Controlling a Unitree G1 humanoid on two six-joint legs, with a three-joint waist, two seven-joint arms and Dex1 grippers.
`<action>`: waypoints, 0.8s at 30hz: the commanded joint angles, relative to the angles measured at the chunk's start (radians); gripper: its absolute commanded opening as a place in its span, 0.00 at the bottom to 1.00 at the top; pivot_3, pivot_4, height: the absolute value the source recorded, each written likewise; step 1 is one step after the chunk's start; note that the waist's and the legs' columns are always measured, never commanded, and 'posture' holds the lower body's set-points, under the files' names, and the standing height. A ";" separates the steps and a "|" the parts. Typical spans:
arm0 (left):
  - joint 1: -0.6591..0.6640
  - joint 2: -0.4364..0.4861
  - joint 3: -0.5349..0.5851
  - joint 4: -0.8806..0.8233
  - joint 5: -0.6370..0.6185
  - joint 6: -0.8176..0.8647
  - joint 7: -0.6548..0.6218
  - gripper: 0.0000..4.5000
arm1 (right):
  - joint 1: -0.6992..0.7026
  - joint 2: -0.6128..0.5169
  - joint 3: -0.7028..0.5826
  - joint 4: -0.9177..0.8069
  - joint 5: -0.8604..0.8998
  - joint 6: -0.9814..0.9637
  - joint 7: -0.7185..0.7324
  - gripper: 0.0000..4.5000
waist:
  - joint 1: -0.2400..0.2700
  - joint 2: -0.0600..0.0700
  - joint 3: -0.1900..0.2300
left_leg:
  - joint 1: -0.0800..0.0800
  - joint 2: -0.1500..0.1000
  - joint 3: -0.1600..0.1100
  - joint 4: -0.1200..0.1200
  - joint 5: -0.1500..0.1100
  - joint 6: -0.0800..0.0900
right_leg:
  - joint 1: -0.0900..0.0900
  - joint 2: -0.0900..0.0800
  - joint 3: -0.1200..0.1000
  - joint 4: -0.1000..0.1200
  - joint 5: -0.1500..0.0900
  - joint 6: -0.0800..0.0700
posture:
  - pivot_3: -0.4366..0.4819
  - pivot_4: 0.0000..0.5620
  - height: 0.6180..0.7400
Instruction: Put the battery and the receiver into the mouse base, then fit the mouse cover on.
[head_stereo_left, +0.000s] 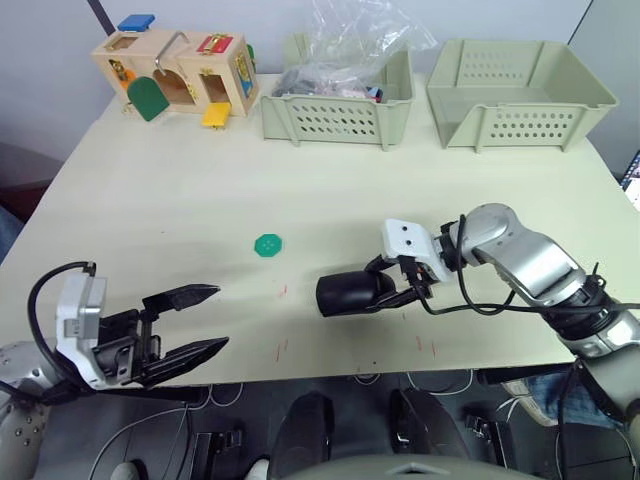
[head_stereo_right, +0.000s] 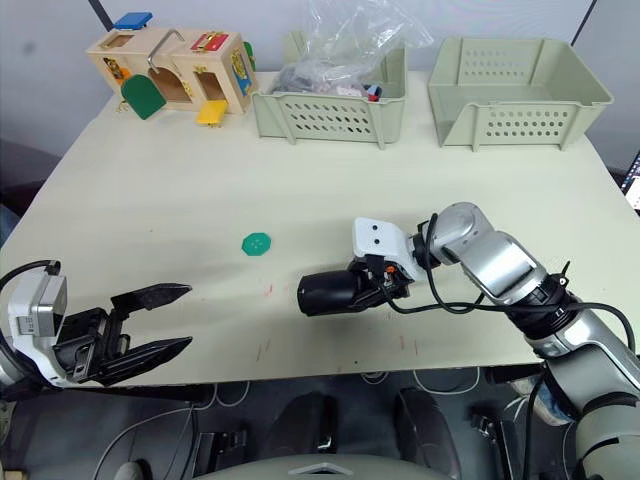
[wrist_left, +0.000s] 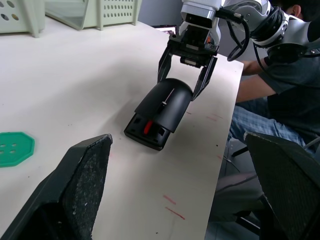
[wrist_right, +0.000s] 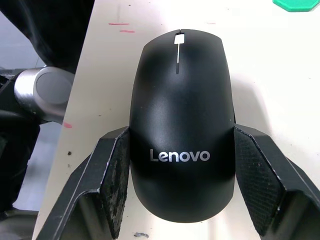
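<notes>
The mouse cover (wrist_right: 180, 100), glossy black with a grey logo, sits on top of the mouse base (wrist_left: 142, 131), and a red part shows at the base's open front end. The mouse is held up off the table (head_stereo_left: 200, 190) near the front edge, right of centre. My right gripper (head_stereo_left: 387, 284) straddles the mouse's rear, its fingers (wrist_right: 112, 175) pressed against both sides of the cover. My left gripper (head_stereo_left: 220, 318) hovers open and empty at the front left edge, well apart from the mouse. The battery and the receiver are out of view.
A green disc (head_stereo_left: 267, 244) lies left of the mouse. At the back stand a wooden latch box (head_stereo_left: 180, 75), a bin holding a plastic bag (head_stereo_left: 335, 105) and an empty bin (head_stereo_left: 515, 90). A seated person (wrist_left: 270, 85) is beside the table's right edge.
</notes>
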 joint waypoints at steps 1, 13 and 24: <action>0.007 0.005 0.021 -0.030 -0.009 -0.002 0.004 1.00 | -0.005 0.005 -0.001 0.000 -0.027 -0.021 0.005 0.62 | 0.000 0.000 0.000 | 0.000 0.000 0.000 0.000 0.000 0.000 | 0.000 0.000 0.000 0.000 0.000 0.000 | 0.48 0.27 1.00; 0.031 0.008 0.035 -0.043 -0.014 0.001 0.003 1.00 | -0.027 0.014 -0.009 -0.005 -0.044 0.037 0.028 0.62 | 0.000 0.000 0.000 | 0.000 0.000 0.000 0.000 0.000 0.000 | 0.000 0.000 0.000 0.000 0.000 0.000 | 0.48 0.27 1.00; 0.040 0.005 0.027 -0.061 -0.012 0.006 0.015 1.00 | -0.048 0.029 0.008 -0.016 -0.054 0.084 0.029 0.62 | 0.000 0.000 0.000 | 0.000 0.000 0.000 0.000 0.000 0.000 | 0.000 0.000 0.000 0.000 0.000 0.000 | 0.48 0.27 1.00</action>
